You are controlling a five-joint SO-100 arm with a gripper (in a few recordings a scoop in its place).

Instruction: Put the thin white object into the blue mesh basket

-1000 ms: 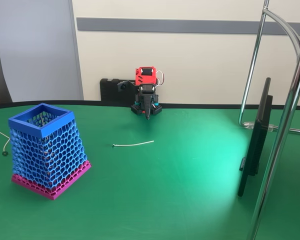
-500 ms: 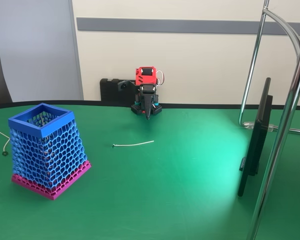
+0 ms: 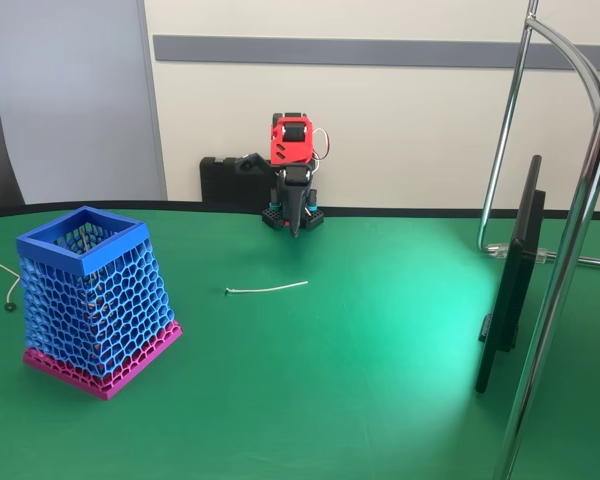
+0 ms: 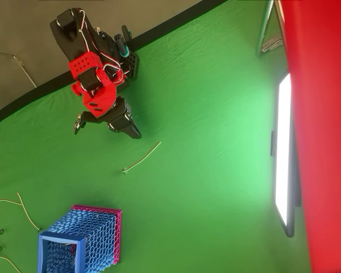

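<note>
The thin white object [image 3: 267, 288] lies flat on the green table, slightly curved, near the middle; from overhead the white object [image 4: 142, 158] runs nearly level, left to right. The blue mesh basket [image 3: 80, 240] stands upright at the left on its magenta base band, its square rim open upward; in the overhead view the basket [image 4: 85, 236] sits at the bottom left. My red and black arm stands at the table's far edge. Its gripper [image 3: 295, 228] points down at the table, shut with nothing in it, a short way behind the strand. Overhead, the gripper [image 4: 136, 135] tip is just above the strand's right end.
A dark flat monitor [image 3: 510, 290] stands edge-on at the right beside chrome stand poles [image 3: 570, 250]. Thin whitish cables [image 4: 5, 210] with small dark ends lie at the left edge near the basket. A black block [image 3: 225, 180] sits behind the arm.
The arm's red upper part has risen a little and the elbow has shifted. The strand and basket have not moved.
</note>
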